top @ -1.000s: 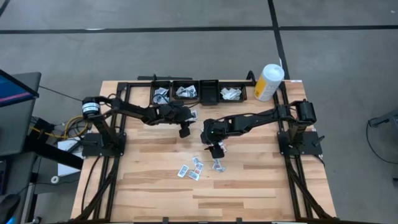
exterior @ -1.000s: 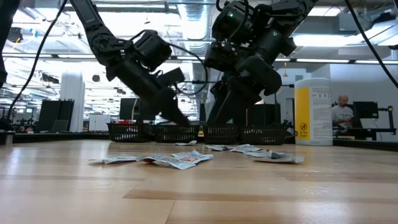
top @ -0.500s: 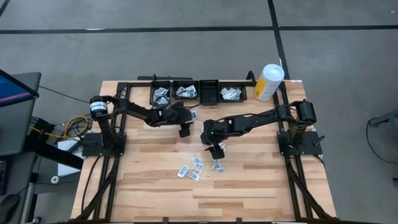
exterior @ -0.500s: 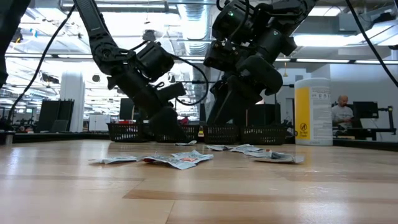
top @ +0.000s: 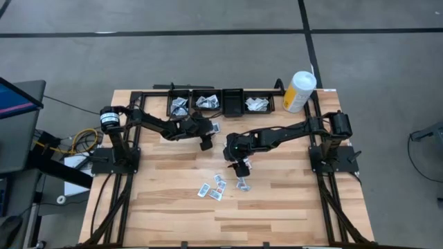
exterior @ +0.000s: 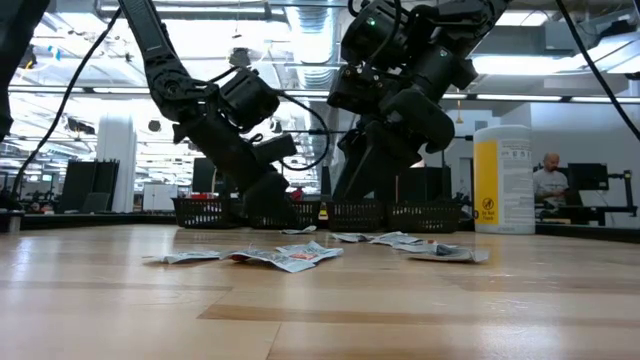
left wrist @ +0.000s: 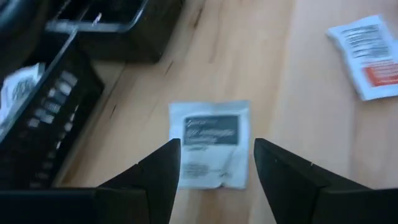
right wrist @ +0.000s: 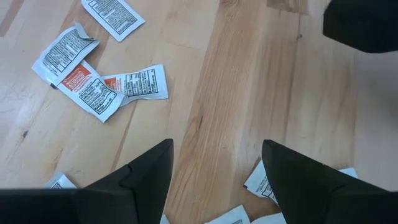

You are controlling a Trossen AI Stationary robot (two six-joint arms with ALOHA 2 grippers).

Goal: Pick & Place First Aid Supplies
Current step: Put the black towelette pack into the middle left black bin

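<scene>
Pale, smooth-grained wooden table (top: 291, 200); small white, crinkled, paper-like packets (right wrist: 134, 83) with a slight sheen; black mesh baskets (top: 205, 102); matt black gripper fingers (left wrist: 155, 180).

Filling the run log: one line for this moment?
left gripper: open over packet by bins | right gripper: open above loose packets

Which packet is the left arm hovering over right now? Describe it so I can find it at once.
Start at the row of black bins along the table's far edge. On bare wood just in front of them lies one lone packet, seen between the open left pincer's fingers. Unlike the red-marked packets clustered mid-table, it is white with grey-blue print and lies by itself.
</scene>
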